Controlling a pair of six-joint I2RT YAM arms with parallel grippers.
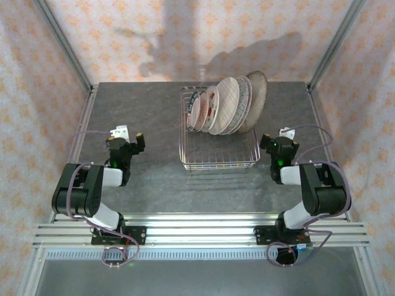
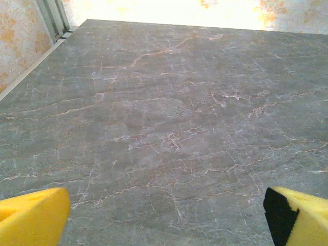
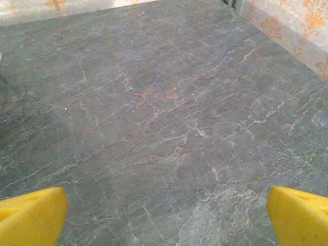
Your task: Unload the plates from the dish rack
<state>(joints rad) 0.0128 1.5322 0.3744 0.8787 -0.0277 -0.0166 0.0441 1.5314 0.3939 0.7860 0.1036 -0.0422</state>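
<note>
The dish rack [image 1: 219, 157] is sitting mid-way across the grey marbled counter [image 1: 148, 111], and the plates [image 1: 225, 105] are standing on edge in its far half, leaning toward the right (the rearmost one is speckled grey-brown). The left gripper [image 1: 129, 135] is hanging low to the rack's left and the right gripper [image 1: 279, 139] just beside its right wall, both spreading their yellow fingers [image 2: 31, 218] wide and holding nothing.
</note>
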